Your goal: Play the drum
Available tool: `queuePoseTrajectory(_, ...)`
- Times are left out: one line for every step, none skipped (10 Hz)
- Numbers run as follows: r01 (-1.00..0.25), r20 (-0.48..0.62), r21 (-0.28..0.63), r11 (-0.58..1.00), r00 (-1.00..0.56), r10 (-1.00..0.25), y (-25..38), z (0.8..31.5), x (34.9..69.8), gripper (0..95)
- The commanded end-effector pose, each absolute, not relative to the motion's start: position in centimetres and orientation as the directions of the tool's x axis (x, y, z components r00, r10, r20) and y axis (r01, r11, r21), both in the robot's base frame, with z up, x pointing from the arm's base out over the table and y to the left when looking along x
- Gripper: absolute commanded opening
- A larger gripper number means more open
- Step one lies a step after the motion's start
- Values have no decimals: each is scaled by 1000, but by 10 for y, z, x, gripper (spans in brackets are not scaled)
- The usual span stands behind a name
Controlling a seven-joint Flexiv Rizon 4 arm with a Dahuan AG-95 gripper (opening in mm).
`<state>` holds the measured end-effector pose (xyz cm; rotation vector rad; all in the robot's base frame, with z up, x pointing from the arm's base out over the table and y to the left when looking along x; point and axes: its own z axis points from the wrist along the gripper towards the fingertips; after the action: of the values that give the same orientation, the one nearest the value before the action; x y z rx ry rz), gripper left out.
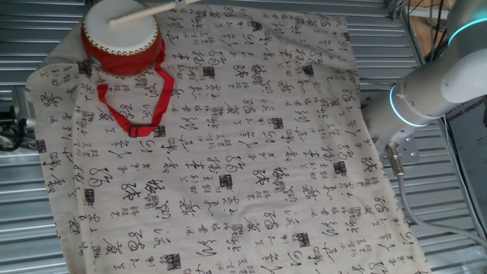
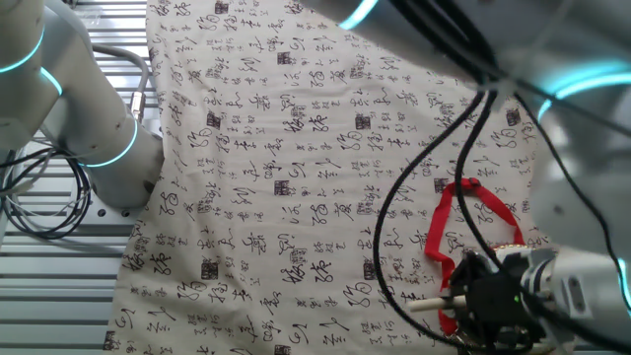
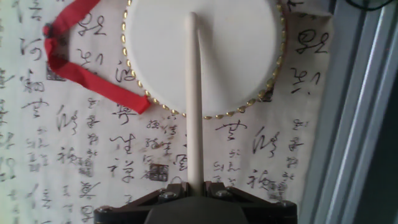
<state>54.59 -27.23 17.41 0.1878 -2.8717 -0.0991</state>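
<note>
Over the drum point(image 3: 202, 56) at twelve o'clock in the hand view, the hand point(image 3: 196, 186) clamps the stick point(image 3: 194, 99), tip poised above the skin for striking.

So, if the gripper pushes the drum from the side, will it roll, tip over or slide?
The drum probably slides rather than tips: it sits flat, and its red body looks wider than tall. Rolling seems unlikely while its cream head faces up. The printed cloth under it may wrinkle and drag along. The strap lies limp, so it likely trails behind.
</note>
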Motion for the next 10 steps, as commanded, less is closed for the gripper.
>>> queuePoseTrajectory(-128,118,-23,992,-985,-124,-273,176,543,0)
queuePoseTrajectory(-126,107,-33,991,-987,-122,-273,178,542,0)
queuePoseTrajectory(-127,104,-33,991,-987,-123,-273,179,542,0)
queuePoseTrajectory(-128,99,-32,991,-987,-124,-274,182,542,0)
queuePoseTrajectory(-127,97,-34,991,-988,-123,-274,183,541,0)
queuePoseTrajectory(-124,92,-40,992,-989,-119,-273,185,540,0)
queuePoseTrajectory(-122,87,-41,992,-989,-118,-273,186,540,0)
queuePoseTrajectory(-118,80,-44,992,-990,-114,-272,187,539,0)
queuePoseTrajectory(-112,74,-43,993,-991,-109,-272,188,539,0)
queuePoseTrajectory(-108,66,-45,993,-992,-105,-272,189,539,0)
